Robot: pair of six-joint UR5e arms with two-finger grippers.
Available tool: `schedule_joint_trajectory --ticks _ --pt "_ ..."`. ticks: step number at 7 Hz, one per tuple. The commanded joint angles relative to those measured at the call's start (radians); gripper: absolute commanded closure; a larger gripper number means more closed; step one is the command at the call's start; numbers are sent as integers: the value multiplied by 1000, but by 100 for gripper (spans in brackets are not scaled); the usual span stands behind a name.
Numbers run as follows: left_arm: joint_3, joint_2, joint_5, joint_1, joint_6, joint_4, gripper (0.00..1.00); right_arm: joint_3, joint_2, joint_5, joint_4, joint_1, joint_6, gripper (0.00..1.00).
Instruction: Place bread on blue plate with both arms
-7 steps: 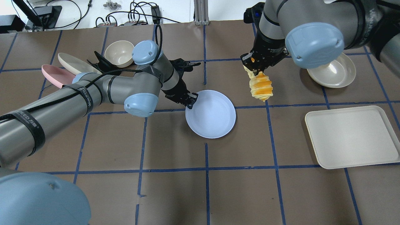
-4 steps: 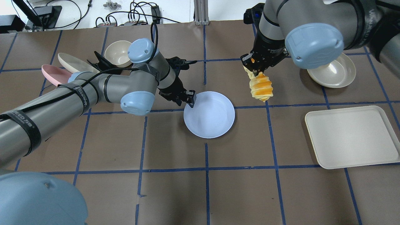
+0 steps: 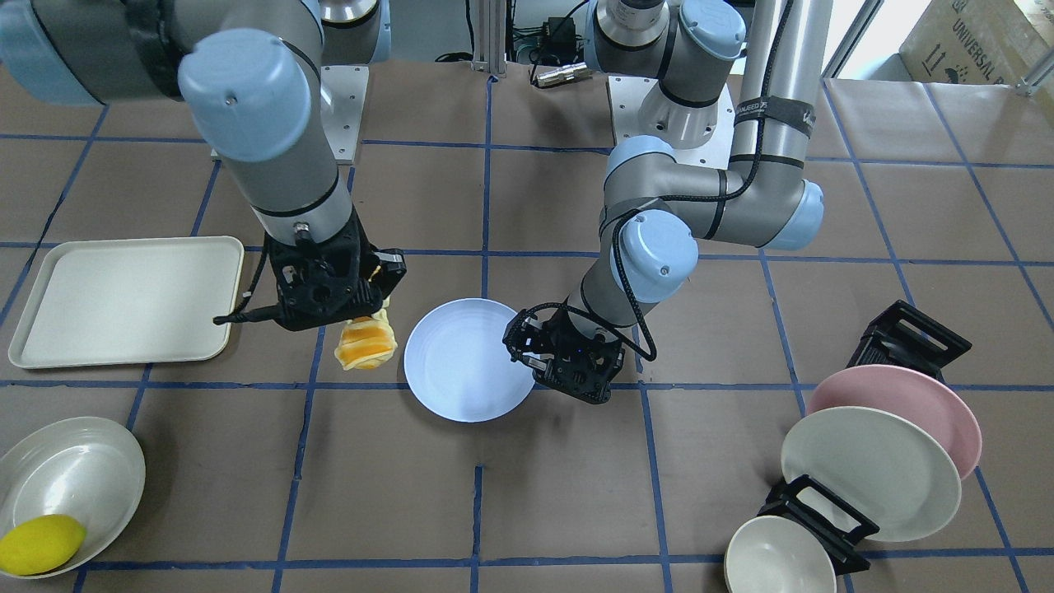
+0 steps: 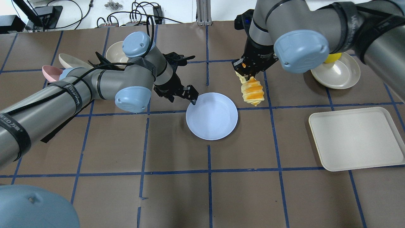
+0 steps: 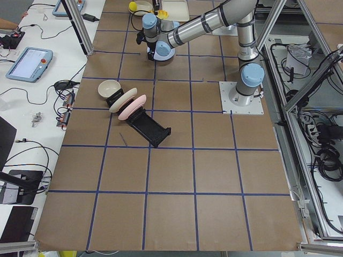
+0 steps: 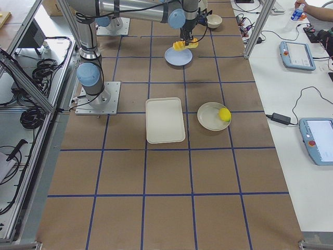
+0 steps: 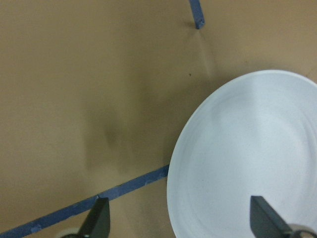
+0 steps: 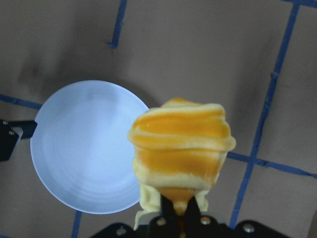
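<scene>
The blue plate [image 4: 211, 116] lies flat on the table's middle; it also shows in the front view [image 3: 461, 362]. My right gripper [image 4: 244, 73] is shut on one end of the bread [image 4: 252, 91], which hangs down above the table just right of the plate. In the right wrist view the bread [image 8: 181, 148] hangs beside the plate [image 8: 84, 148]. My left gripper [image 4: 190, 94] is open at the plate's far-left rim. In the left wrist view its fingertips [image 7: 99, 220] stand wide apart over the plate's edge [image 7: 237, 163], holding nothing.
A cream tray [image 4: 356, 139] lies at the right. A cream bowl [image 4: 340, 74] with a yellow lemon-like oval [image 3: 41, 543] sits behind it. A black rack at the far left holds a pink plate [image 3: 914, 399], a cream plate [image 3: 869, 473] and a bowl [image 3: 778, 556].
My right arm has carried the bread left, closer to the blue plate. My left gripper has drawn back and up along the plate's rim; the plate shifted slightly left.
</scene>
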State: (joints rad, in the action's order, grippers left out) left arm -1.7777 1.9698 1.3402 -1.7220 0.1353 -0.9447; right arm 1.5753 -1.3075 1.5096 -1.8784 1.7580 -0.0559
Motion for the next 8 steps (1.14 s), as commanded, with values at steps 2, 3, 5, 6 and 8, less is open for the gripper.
schedule_joint_trajectory --ticks 2,3,5,6,8 --pt "18 -173 178 40 4 -188 0 -6 189 -3 -223 107 120 96" --pt "21 -246 212 89 4 -282 0 3 214 0 -235 125 126 96" --pt "29 -378 287 134 4 -441 0 23 221 3 -222 144 125 96" --pt "62 -420 304 136 4 -541 0 44 223 1 -222 147 126 96" --pt "199 -404 303 139 4 -697 0 84 220 0 -234 149 116 96"
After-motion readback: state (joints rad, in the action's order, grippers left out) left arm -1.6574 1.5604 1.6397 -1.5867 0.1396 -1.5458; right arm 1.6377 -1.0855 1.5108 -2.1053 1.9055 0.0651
